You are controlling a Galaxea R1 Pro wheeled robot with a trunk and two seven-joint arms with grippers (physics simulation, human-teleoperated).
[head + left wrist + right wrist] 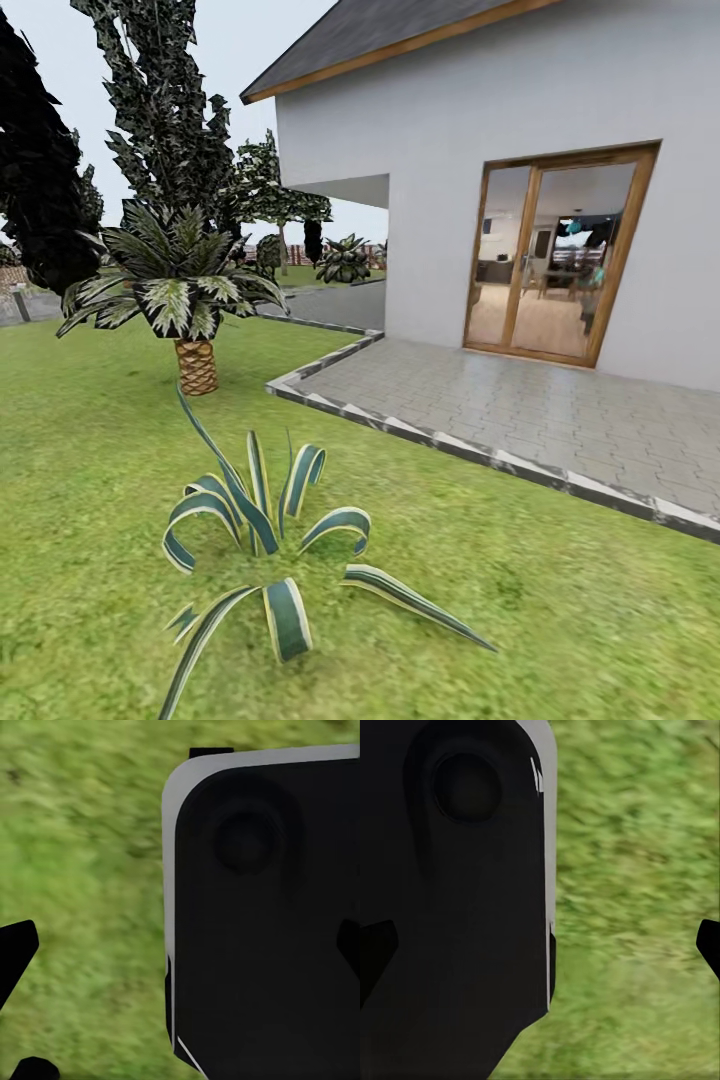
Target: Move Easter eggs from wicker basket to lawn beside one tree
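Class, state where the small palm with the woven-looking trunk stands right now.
In the head view the palm stands on the lawn at upper left, beyond the striped agave and left of the paved patio.

The lawn (80, 450) is spreading as mottled green grass across the garden, running up to the raised stone edge of the grey paved patio by the white house. In both wrist views the same blurred green grass is lying below the robot's dark body.

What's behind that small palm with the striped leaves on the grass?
Behind the palm stand dark tall trees, with more lawn and bushes farther back. Its leaves hide the tree bases.
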